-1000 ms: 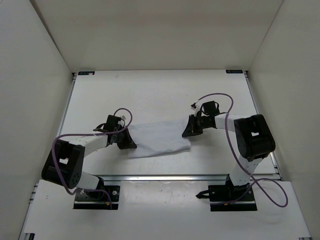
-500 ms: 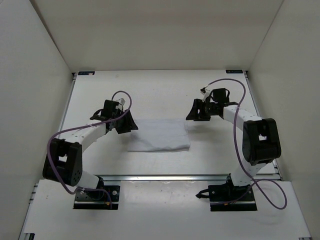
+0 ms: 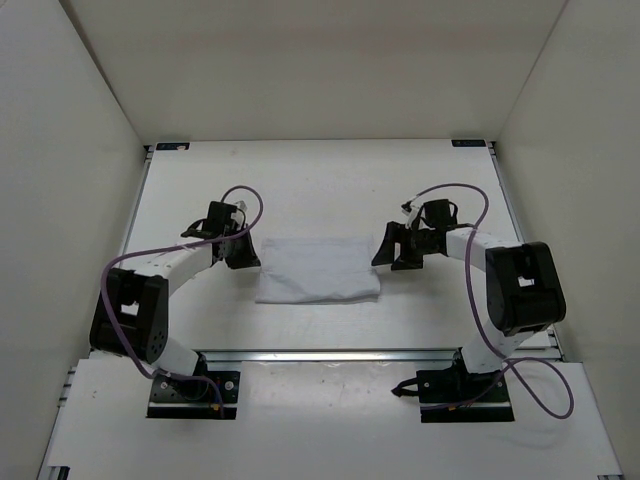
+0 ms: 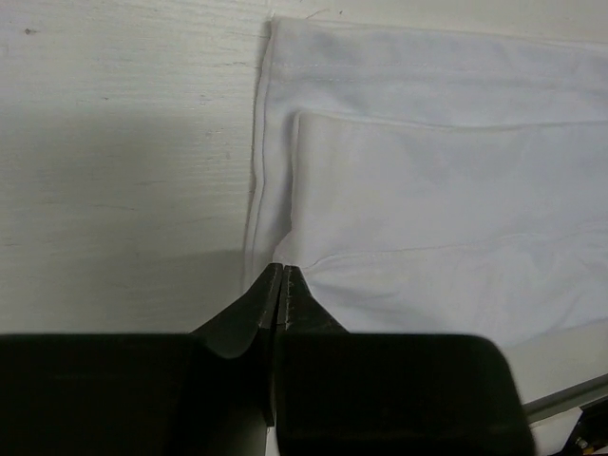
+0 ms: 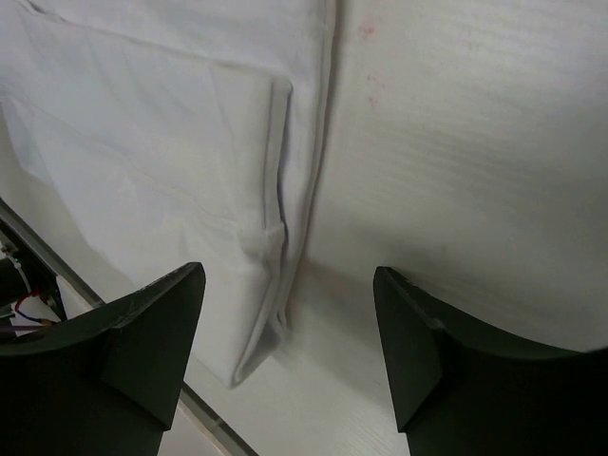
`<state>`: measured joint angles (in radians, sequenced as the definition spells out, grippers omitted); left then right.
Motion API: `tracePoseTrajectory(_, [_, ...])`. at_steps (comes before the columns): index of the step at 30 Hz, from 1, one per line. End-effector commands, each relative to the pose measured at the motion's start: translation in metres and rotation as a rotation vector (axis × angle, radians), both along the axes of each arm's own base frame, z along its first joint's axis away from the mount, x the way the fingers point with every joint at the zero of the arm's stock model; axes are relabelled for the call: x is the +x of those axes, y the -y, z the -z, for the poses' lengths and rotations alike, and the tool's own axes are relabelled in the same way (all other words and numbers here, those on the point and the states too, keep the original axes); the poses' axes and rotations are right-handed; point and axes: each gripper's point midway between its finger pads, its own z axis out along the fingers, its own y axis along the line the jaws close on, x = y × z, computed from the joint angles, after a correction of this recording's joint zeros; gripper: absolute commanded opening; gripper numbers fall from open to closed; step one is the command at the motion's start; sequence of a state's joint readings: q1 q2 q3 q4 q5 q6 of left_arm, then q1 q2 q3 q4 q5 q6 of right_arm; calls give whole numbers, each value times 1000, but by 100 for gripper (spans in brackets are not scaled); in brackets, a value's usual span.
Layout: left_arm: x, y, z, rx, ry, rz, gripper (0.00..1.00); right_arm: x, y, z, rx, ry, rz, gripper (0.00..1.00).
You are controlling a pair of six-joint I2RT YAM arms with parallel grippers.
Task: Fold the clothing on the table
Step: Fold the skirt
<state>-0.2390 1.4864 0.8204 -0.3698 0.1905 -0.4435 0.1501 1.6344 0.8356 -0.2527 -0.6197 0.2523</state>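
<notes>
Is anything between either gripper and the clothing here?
Nothing visible does. The left gripper, jaws together, sits right at the left edge of the clothing. The right gripper, jaws apart, hangs over its right edge.

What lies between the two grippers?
The clothing, flat on the table, fills the stretch from left gripper to right gripper, as the top view shows.

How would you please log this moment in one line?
clothing: folded flat on table | left end effector: shut at its left edge | right end effector: open above its right edge
</notes>
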Motion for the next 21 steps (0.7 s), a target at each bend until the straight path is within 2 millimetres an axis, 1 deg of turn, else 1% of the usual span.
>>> tracePoseTrajectory(1, [3,3,-2,8,10,13,9,18,-8,1,2,34,-19,69])
tracePoseTrajectory(3, [0,5,7,2,-12,17,6,19,-13,4,2,22,-35,66])
tracePoseTrajectory(4, [-1,7,7,-9,-21,18,6,23,-15,2,6,28,-40,65])
tracePoseTrajectory(5, [-3,9,10,-1,-26,24,5,20,-15,8,2,10,-43,64])
tracePoseTrajectory(6, [-3,9,13,1,-31,29,5,22,-20,8,-3,16,-59,63])
tracePoseTrajectory(7, [-7,8,18,-1,-49,30,5,24,-20,9,-6,11,-56,61])
tracePoseTrajectory(8, [-6,12,18,-5,-50,43,3,22,-19,12,-12,0,-61,58])
tracePoseTrajectory(9, [-7,11,21,-1,-61,34,3,24,-19,14,-28,5,-67,57])
tracePoseTrajectory(10, [-8,13,21,-4,-61,43,3,24,-22,15,-32,5,-83,56])
tracePoseTrajectory(11, [-8,15,20,-14,-64,47,2,22,-19,22,-49,-18,-78,54])
tracePoseTrajectory(12, [-8,15,23,-12,-72,45,2,22,-20,22,-56,-18,-88,52])
tracePoseTrajectory(13, [-12,15,26,-14,-85,50,2,20,-20,24,-64,-23,-96,50])
tracePoseTrajectory(15, [-12,18,29,-13,-87,64,0,17,-22,29,-70,-36,-107,40])
tracePoseTrajectory(16, [-10,17,28,-15,-83,55,0,17,-22,31,-81,-41,-111,40])
tracePoseTrajectory(17, [-10,17,28,-16,-86,54,0,15,-23,34,-83,-45,-113,36])
tracePoseTrajectory(18, [-15,20,32,-22,-100,65,0,15,-24,38,-82,-62,-110,31])
tracePoseTrajectory(19, [-13,20,32,-14,-95,71,0,11,-27,39,-85,-67,-123,26])
tracePoseTrajectory(20, [-15,22,30,-21,-99,70,0,16,-26,38,-87,-54,-116,22])
tracePoseTrajectory(21, [-15,21,33,-11,-103,71,0,15,-27,40,-83,-61,-118,15])
